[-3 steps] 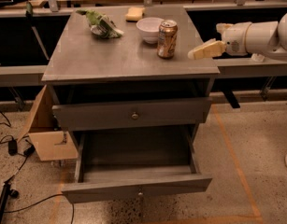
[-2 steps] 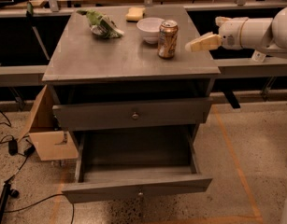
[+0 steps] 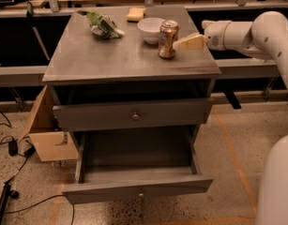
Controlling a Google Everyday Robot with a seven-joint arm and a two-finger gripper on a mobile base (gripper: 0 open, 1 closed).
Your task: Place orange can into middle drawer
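The orange can (image 3: 168,39) stands upright on the grey cabinet top (image 3: 110,55), toward its right front corner, just in front of a white bowl (image 3: 150,29). My gripper (image 3: 186,42) reaches in from the right at can height, its tip just right of the can, very close to it or touching it. The middle drawer (image 3: 139,190), the lower of the two, is pulled wide open and nothing lies inside it. The drawer above it (image 3: 134,115) stands out only slightly.
A green crumpled bag (image 3: 103,25) and a yellow sponge (image 3: 135,14) lie at the back of the cabinet top. A cardboard box (image 3: 47,135) leans against the cabinet's left side. Cables run over the floor at the left. My white arm (image 3: 256,34) spans the right side.
My gripper has moved left along the cabinet's right edge, closing the gap to the can. The can and the drawers have not moved.
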